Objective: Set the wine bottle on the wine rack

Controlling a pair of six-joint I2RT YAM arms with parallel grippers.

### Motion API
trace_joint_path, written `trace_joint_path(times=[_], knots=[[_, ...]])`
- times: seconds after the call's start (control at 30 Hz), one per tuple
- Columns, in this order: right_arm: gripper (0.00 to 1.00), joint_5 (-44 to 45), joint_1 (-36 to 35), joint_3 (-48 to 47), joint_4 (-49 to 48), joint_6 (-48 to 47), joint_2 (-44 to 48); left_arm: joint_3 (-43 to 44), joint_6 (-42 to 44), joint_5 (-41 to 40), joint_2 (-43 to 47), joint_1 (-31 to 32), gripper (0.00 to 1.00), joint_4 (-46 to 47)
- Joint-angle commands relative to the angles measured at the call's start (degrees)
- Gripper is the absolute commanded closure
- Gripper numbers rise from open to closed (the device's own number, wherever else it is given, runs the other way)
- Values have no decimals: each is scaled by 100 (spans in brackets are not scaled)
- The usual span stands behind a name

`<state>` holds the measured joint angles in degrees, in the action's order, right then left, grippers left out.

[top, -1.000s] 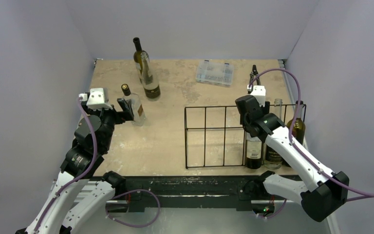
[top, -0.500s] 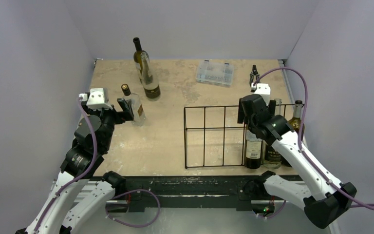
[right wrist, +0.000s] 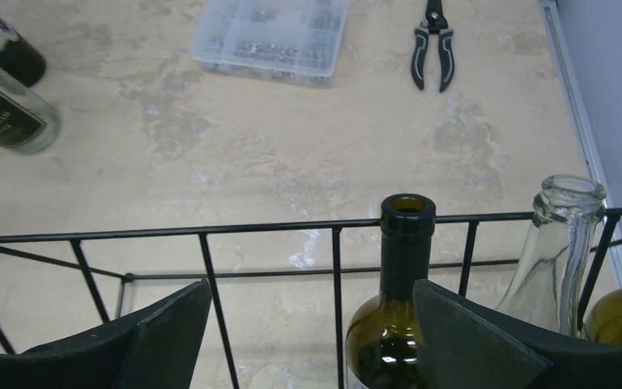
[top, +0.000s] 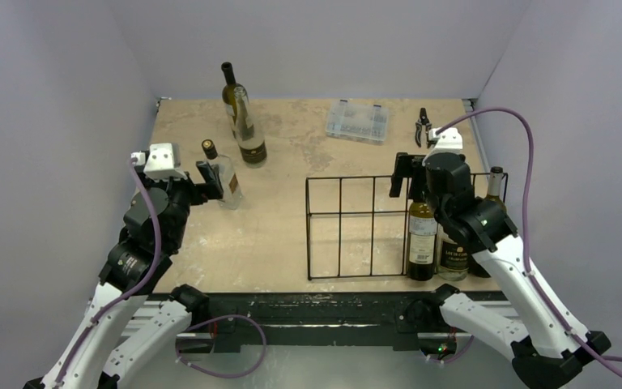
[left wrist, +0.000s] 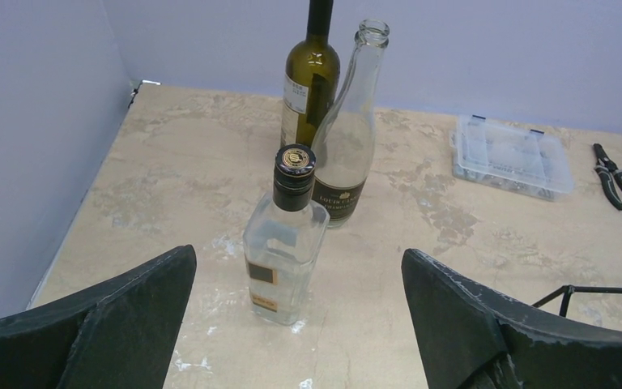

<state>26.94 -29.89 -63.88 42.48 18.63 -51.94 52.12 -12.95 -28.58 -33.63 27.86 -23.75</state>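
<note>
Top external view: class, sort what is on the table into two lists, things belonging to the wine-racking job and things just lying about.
Job in hand: wine rack; three racked bottles at its right end; capped clear bottle, tall clear bottle and dark bottle, all standing outside it.

Lying about: clear compartment box; pliers.

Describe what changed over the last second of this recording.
The right gripper, open, backed up and away from the dark green bottle, leaving it standing in the wine rack. The left gripper stayed open, facing the capped clear bottle. Nothing else moved.
</note>
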Motion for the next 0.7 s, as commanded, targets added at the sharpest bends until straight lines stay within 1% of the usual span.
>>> trace_joint_path(times=[0.0, 0.1, 0.17, 0.23, 0.33, 0.43, 0.53, 0.6, 0.67], knots=[[1, -539, -12, -441, -497, -232, 121, 531, -190, -184, -289, 27, 0, -165], [1, -670, -9, -720, -518, -290, -113, 1141, -381, -262, -611, 27, 0, -536], [1, -839, -17, -905, -536, -290, -295, 1555, -348, -262, -779, 27, 0, -598], [1, -1074, -15, -1051, -637, -239, -429, 1895, -240, -366, -907, 27, 0, -497], [1, -1527, -17, -1256, -908, -85, -551, 2238, 119, -536, -1078, 27, 0, -22], [1, -2026, -10, -1324, -1339, 126, -609, 2281, 542, -852, -1199, 20, 0, 493], [1, -2534, -30, -1309, -1814, 386, -729, 2119, 933, -1090, -1215, -20, 0, 992], [1, -2681, -71, -1322, -2099, 543, -908, 1981, 957, -941, -1147, -212, 0, 1053], [1, -2826, -193, -1355, -2291, 640, -1101, 1767, 760, -605, -989, -551, 0, 985]])
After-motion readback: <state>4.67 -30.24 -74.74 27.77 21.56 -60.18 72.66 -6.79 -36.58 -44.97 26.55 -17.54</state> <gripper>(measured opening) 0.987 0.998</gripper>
